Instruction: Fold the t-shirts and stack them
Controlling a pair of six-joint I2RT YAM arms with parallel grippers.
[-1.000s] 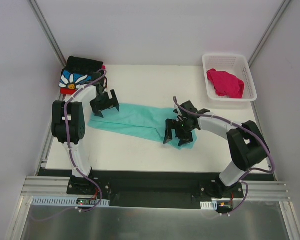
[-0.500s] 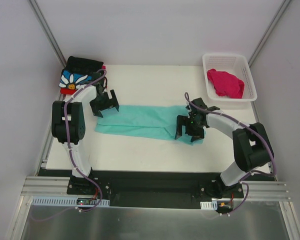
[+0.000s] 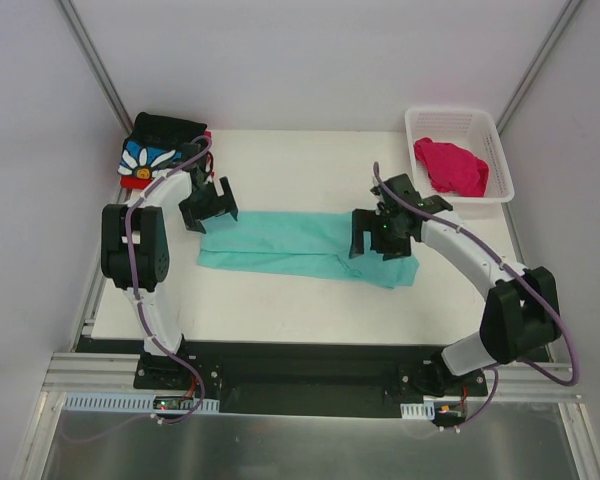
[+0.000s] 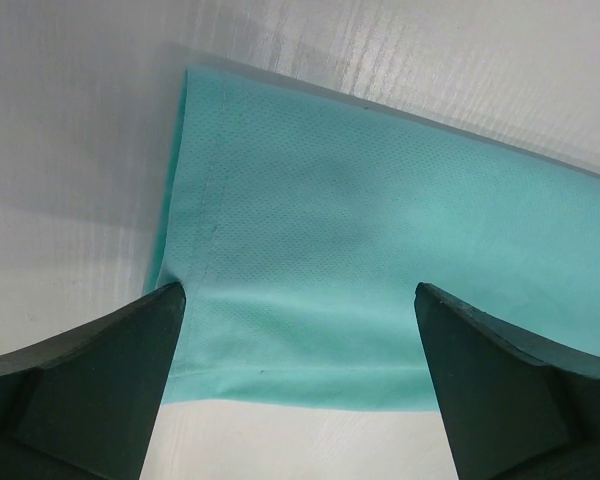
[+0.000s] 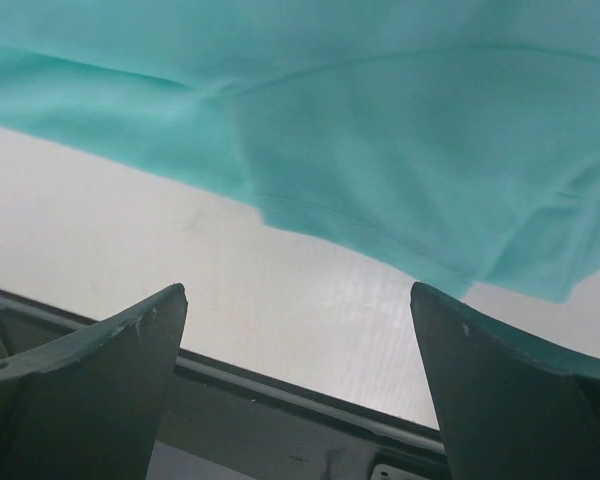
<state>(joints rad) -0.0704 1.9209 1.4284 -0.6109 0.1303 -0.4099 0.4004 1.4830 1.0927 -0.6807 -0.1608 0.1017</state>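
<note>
Swung right and farther back with the right gripper (image 3: pixel 383 232); straightened the plain mint-teal cloth t-shirt (image 3: pixel 280 243) into a flat band on the white table (image 3: pixel 300 160). Spread wide, empty, at this and the left gripper (image 3: pixel 208 204). Seemingly ready for crosswise folding.

Teal shirt (image 4: pixel 380 250) cropped in wrist views

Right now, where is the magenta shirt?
In the top view, the magenta shirt lies bunched inside the white basket at the far right corner of the table, just beyond the right hand.

White table (image 3: pixel 280 170) with mint-teal shirt (image 3: pixel 280 240), black daisy shirt (image 3: pixel 150 158), lattice basket (image 3: pixel 450 112).
</note>
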